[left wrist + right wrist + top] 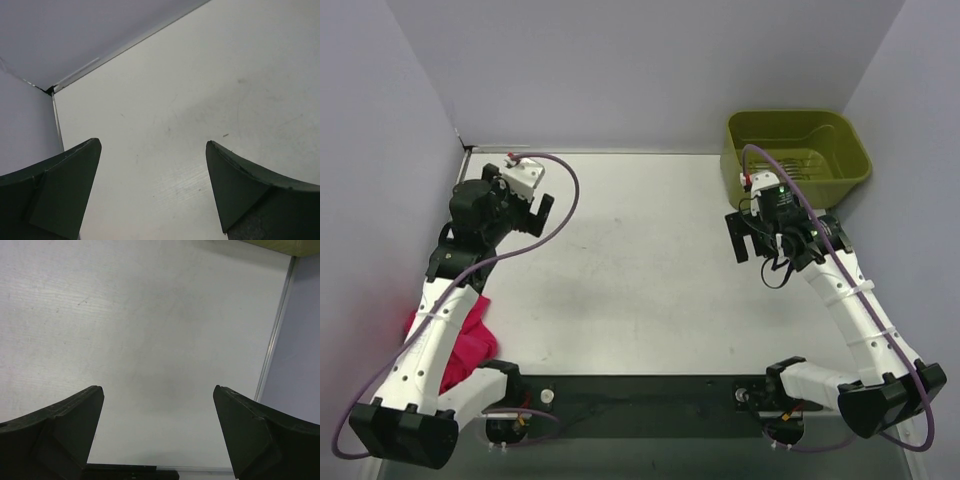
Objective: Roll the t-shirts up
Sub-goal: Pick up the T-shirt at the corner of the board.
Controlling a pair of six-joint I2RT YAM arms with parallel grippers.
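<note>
the left gripper (152, 144) is hanging with its dark, wedge-shaped jaws spread wide over the table (210, 75) near its far left corner. the right gripper (157, 389) is gaping too, holding nothing, just before the olive-green plastic bin (840, 150). the magenta-red t-shirt (462, 345) is lying crumpled and soft at the table's near left edge. the matte white surface is showing faint scuffs between pale lavender walls (620, 70).

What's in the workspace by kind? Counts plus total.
T-shirts: 1, a magenta-red t-shirt, bunched at near left, partly under the left arm
Bins: 1, an olive-green bin, far right
Hands: 2, the left hand and the right hand, both open
Total: 4
</note>
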